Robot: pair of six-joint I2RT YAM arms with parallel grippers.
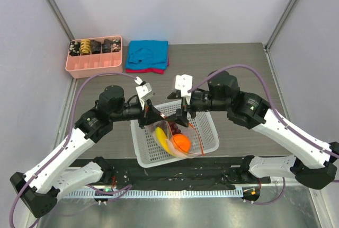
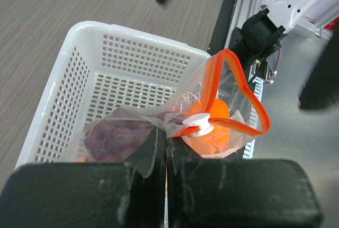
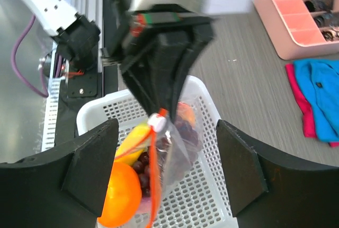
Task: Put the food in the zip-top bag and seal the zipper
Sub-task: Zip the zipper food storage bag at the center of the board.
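The clear zip-top bag [image 1: 183, 138] hangs into the white mesh basket [image 1: 211, 144], holding an orange [image 1: 181, 142], a banana [image 1: 161, 137] and dark grapes [image 1: 175, 128]. My left gripper [image 1: 158, 116] is shut on the bag's top corner beside the white slider [image 2: 197, 124]. The orange-red zipper [image 2: 233, 93] gapes in an open loop. In the left wrist view, the gripper [image 2: 167, 138] pinches the plastic, with grapes [image 2: 114, 135] and the orange [image 2: 220, 110] behind it. My right gripper [image 3: 167, 169] is wide open around the hanging bag [image 3: 177, 154], not touching it. The orange [image 3: 119, 193], banana [image 3: 132, 138] and peach [image 3: 185, 112] show there.
A pink tray [image 1: 95, 61] with dark items sits at the back left, also in the right wrist view [image 3: 296, 24]. A blue cloth [image 1: 148, 54] on a red one lies beside it. The basket [image 2: 79, 63] stands at the near table edge.
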